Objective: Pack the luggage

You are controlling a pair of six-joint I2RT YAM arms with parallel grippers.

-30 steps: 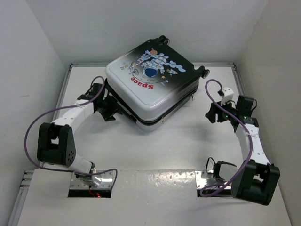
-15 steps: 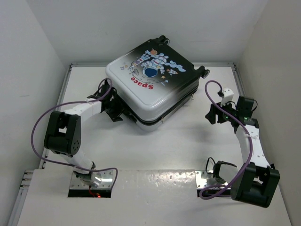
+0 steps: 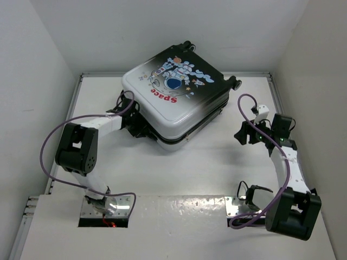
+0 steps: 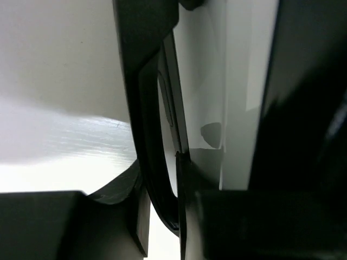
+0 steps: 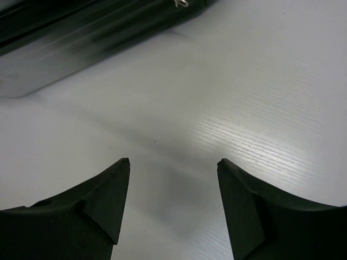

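At the far middle of the tabletop lies the luggage. It is shut and lies flat, with the astronaut picture facing up. Its black wheels are at the far right end.

On the left, the left hand is right up against the near left side of the luggage, low down by the dark line that runs around its side. The left wrist camera shows the luggage's black handle between the hand's two fingers. This hand is nearly closed, grasping the handle.

On the right, the right hand is well apart from the luggage, off its near right side. It is spread wide and has nothing in it. Its two dark fingers are apart, with only bare white tabletop between them. From the right wrist camera, the dark edge of the luggage shows at the far left.
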